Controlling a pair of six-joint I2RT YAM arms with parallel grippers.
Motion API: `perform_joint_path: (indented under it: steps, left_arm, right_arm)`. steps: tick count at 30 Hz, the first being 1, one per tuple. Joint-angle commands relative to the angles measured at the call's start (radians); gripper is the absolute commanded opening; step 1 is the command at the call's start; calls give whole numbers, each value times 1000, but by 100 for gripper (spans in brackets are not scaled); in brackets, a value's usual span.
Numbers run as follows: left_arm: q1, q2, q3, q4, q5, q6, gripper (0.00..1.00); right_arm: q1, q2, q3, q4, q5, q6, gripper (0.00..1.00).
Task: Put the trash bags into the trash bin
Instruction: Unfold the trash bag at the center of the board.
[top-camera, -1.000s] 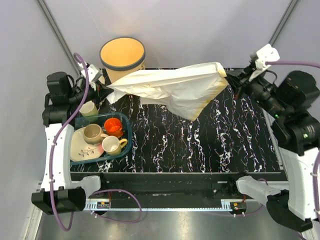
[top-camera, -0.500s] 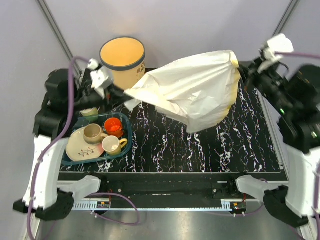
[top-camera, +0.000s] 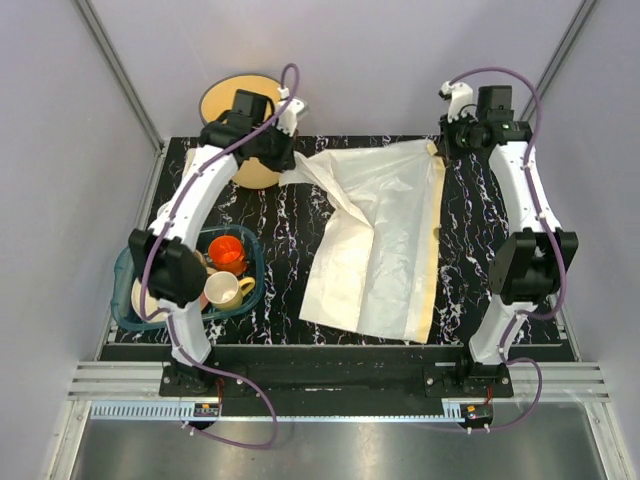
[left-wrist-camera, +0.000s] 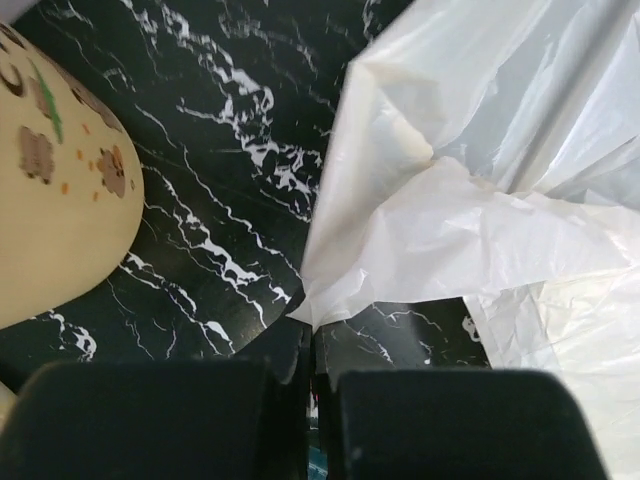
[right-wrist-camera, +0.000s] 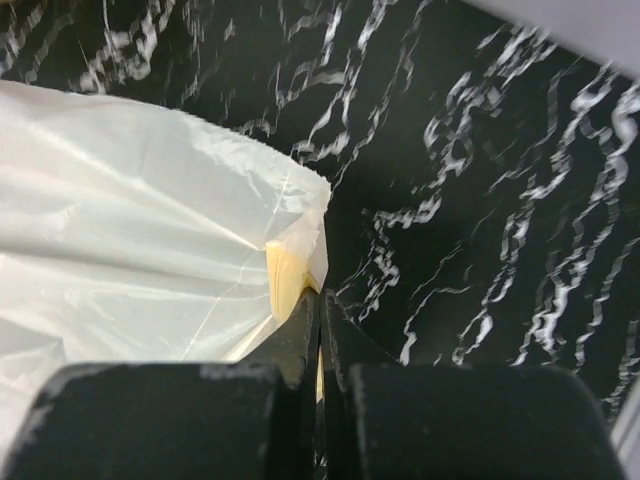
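The trash bag (top-camera: 380, 250) is a wide, pale, crinkly sheet spread from the table's far edge toward the front. My left gripper (top-camera: 290, 172) is shut on its far left corner, right beside the trash bin. My right gripper (top-camera: 440, 150) is shut on the far right corner. The cream-yellow trash bin (top-camera: 215, 100) stands at the far left, partly hidden by my left arm. In the left wrist view the shut jaws (left-wrist-camera: 313, 335) pinch the film's tip (left-wrist-camera: 480, 200), with the bin's printed side (left-wrist-camera: 50, 200) at left. In the right wrist view the shut jaws (right-wrist-camera: 318, 300) clamp the bag's yellowish folded corner (right-wrist-camera: 130, 250).
A teal dish tray (top-camera: 125, 290) sits at the table's left front. It holds an orange cup (top-camera: 226, 252), a cream mug (top-camera: 222, 290) and a plate. Black marbled tabletop (top-camera: 480, 260) shows to the right of the bag. Grey walls close in the far side.
Both arms have stretched out to the table's far edge. The bag, bunched in the air between them before, now hangs and spreads as a long sheet toward the front.
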Motion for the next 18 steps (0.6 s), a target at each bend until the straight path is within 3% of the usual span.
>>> perform_joint_path:
  steps: [1,4,6,7,8,9,10,12,14,16,18]
  left_arm:
    - [-21,62,81,-88,-156,52,0]
    - [-52,53,-15,-96,-131,82,0]
    - [-85,54,-69,-96,-146,83,0]
    - [-92,62,-77,-93,-150,73,0]
    - [-93,69,-79,-94,-157,63,0]
    - [-93,86,-62,-106,-174,56,0]
    - [-92,114,-54,-108,-182,42,0]
    - [-90,144,-30,-116,-200,37,0]
    - [-90,174,-2,-113,-214,33,0]
    - [-90,194,15,-114,-217,39,0]
    - [-90,203,13,-113,-219,51,0]
  right_arm:
    - [6,42,-125,100,-37,-80,0]
    - [6,130,-111,108,-19,-100,0]
    - [4,174,-76,96,-10,-80,9]
    - [6,225,-12,81,8,-56,19]
    - [4,253,30,24,25,-45,38]
    - [6,287,84,-17,51,-34,72]
    - [6,345,192,-65,119,-29,78]
    - [4,379,286,-221,161,-61,80]
    - [-29,308,246,-272,107,-78,81]
    - [-17,159,65,-286,-32,-109,76]
    - [35,26,-126,-308,-78,-137,72]
